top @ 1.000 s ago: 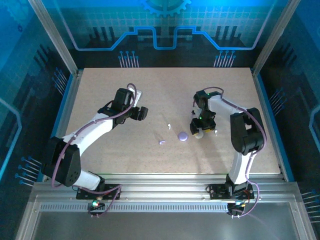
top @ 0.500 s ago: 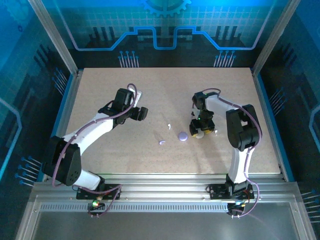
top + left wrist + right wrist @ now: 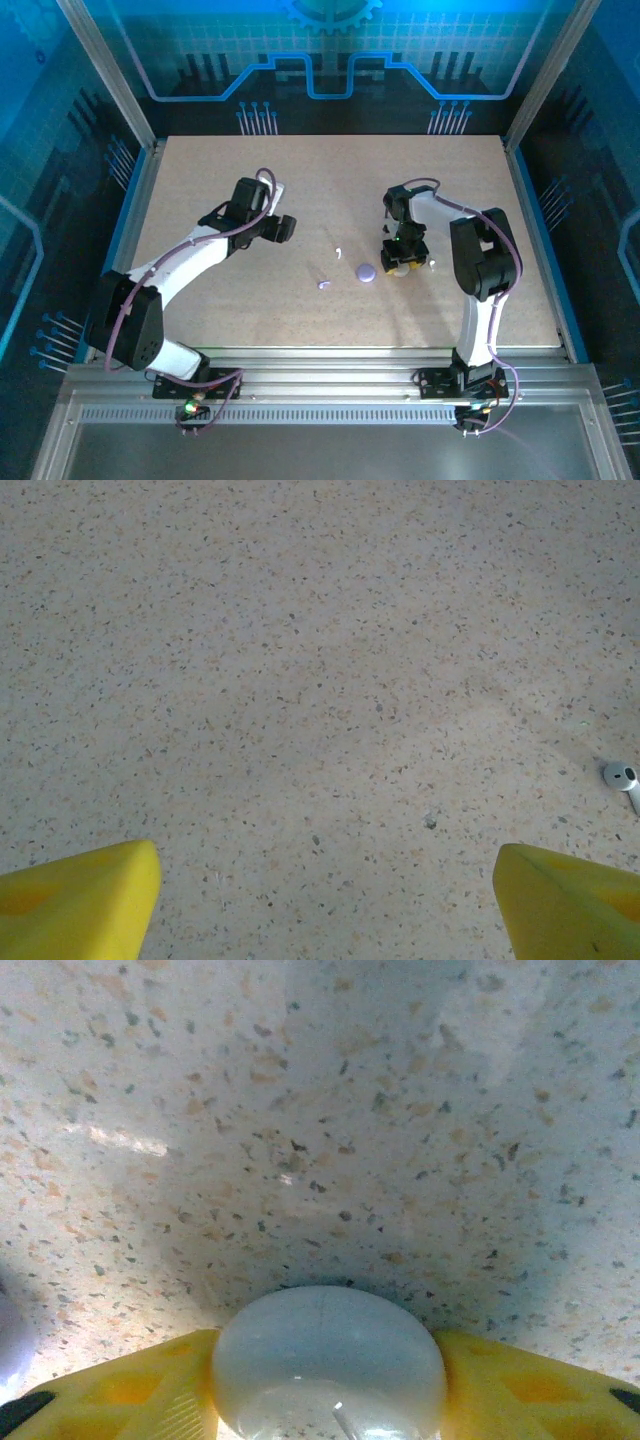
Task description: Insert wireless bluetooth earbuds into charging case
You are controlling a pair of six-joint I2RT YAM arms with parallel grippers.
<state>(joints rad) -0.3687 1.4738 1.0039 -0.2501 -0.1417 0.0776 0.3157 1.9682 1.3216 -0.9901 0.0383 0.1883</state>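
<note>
There are two round charging cases. The lavender disc (image 3: 366,271) rests on the table, and the off-white disc (image 3: 400,266) sits just to the right, under my right gripper (image 3: 399,262). In the right wrist view the off-white disc (image 3: 328,1355) fills the gap of my right gripper (image 3: 328,1365), with both yellow fingers (image 3: 150,1390) pressed against its sides. Tiny earbuds lie left of the lavender disc: one (image 3: 338,250) above and one (image 3: 323,285) below. My left gripper (image 3: 283,227) hovers open, further left. In its wrist view, the left gripper (image 3: 328,880) spans bare table and an earbud (image 3: 622,776) lies at the right edge.
A small white bit (image 3: 432,264) lies just right of my right gripper. The speckled tabletop (image 3: 300,180) is bounded by metal frame posts and blue side walls (image 3: 130,200). The arm bases stand on the rail at the near edge.
My right gripper's jaws have narrowed onto the off-white disc and its elbow has shifted slightly left. The left arm has not moved.
</note>
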